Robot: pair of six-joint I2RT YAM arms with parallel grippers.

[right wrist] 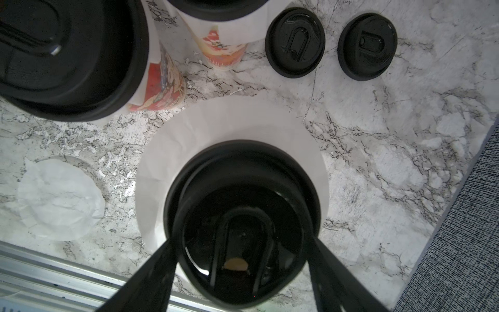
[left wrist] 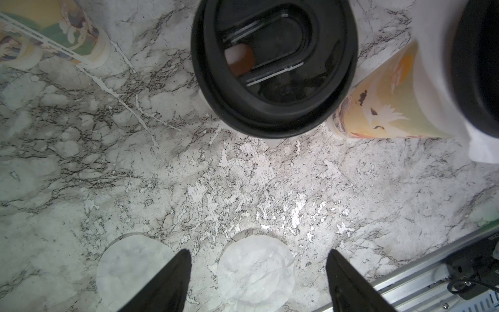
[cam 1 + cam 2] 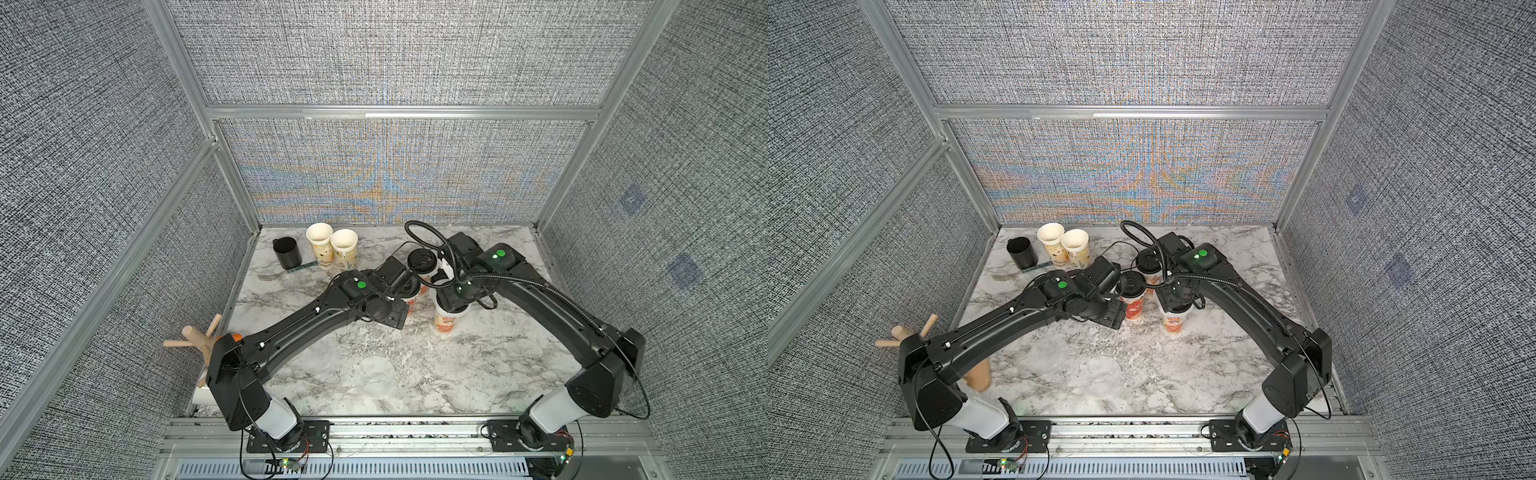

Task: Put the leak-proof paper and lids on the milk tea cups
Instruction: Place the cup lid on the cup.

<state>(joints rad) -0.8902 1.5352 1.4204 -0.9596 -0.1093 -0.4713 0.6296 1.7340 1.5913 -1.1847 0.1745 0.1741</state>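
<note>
Where the right wrist view looks straight down, one sheet of leak-proof paper (image 1: 232, 127) lies over the mouth of a milk tea cup (image 3: 444, 324) at frame centre. Its white edge shows beyond the far edge and both sides of a black lid (image 1: 243, 205) seated on top. The right gripper (image 1: 243, 240) straddles that lid, one finger at each side. Whether the fingers press the lid or stand just clear of it cannot be told.

A loose sheet (image 1: 59, 200), crinkled at its edge, lies flat on the marble tabletop (image 1: 378, 162) at the left of that frame. Two spare lids (image 1: 294, 42) rest on the tabletop at the upper right.

In both top views the papered cup stands at the middle of the tabletop. A second lidded cup (image 3: 1133, 305) stands just to its left, and a third lidded cup (image 3: 1150, 270) stands just above the pair. Two uncovered cups (image 3: 319, 245) stand with rims touching at the upper left of the tabletop, beside a black mug (image 3: 287, 252) and a fork (image 3: 270, 275).

The left gripper (image 2: 259, 252) is spread wide and holds nothing. In the left wrist view the loose sheet lies on the tabletop below the gap between its fingers. A second loose sheet (image 2: 135, 267) lies at the lower left, partly behind one finger. A wooden rack (image 3: 195, 336) stands at the left edge of the tabletop.
</note>
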